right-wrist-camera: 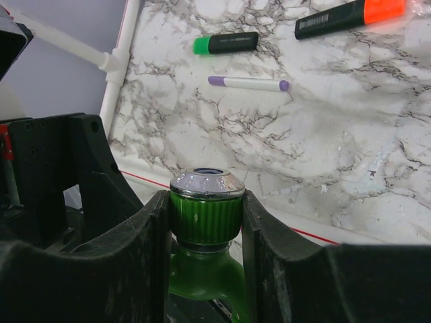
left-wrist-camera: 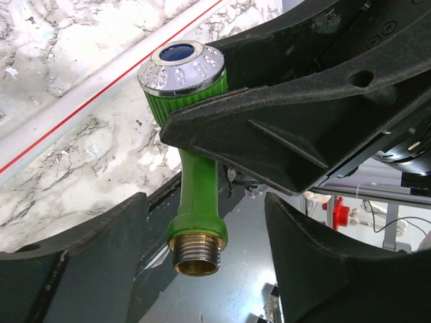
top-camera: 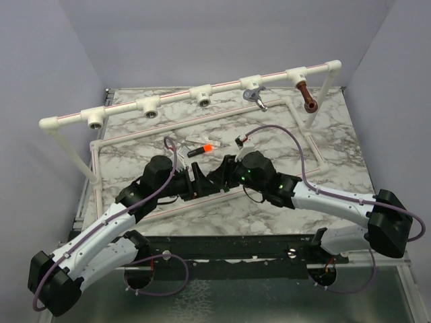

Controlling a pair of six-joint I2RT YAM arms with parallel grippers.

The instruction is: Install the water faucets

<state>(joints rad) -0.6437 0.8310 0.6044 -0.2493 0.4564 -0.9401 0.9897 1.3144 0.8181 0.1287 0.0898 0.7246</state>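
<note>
A bright green water faucet (right-wrist-camera: 205, 214) with a chrome-topped knob hangs above the marble table, and my right gripper (right-wrist-camera: 205, 222) is shut on that ribbed knob. In the left wrist view the same green faucet (left-wrist-camera: 196, 195) points its brass thread (left-wrist-camera: 196, 252) down between the fingers of my left gripper (left-wrist-camera: 202, 222). Those fingers (left-wrist-camera: 81, 256) stand apart from it on both sides, so the gripper is open. Both grippers meet at mid-table (top-camera: 212, 178). A chrome faucet (top-camera: 254, 96) and a copper-brown faucet (top-camera: 307, 96) sit in the white pipe rail.
The raised white pipe rail (top-camera: 121, 113) with open tee fittings (top-camera: 149, 107) spans the back. A low pipe frame (top-camera: 95, 161) lies on the marble. An orange-capped marker (right-wrist-camera: 350, 17), a green-capped marker (right-wrist-camera: 225, 44) and a purple-tipped pen (right-wrist-camera: 248, 83) lie beyond the grippers.
</note>
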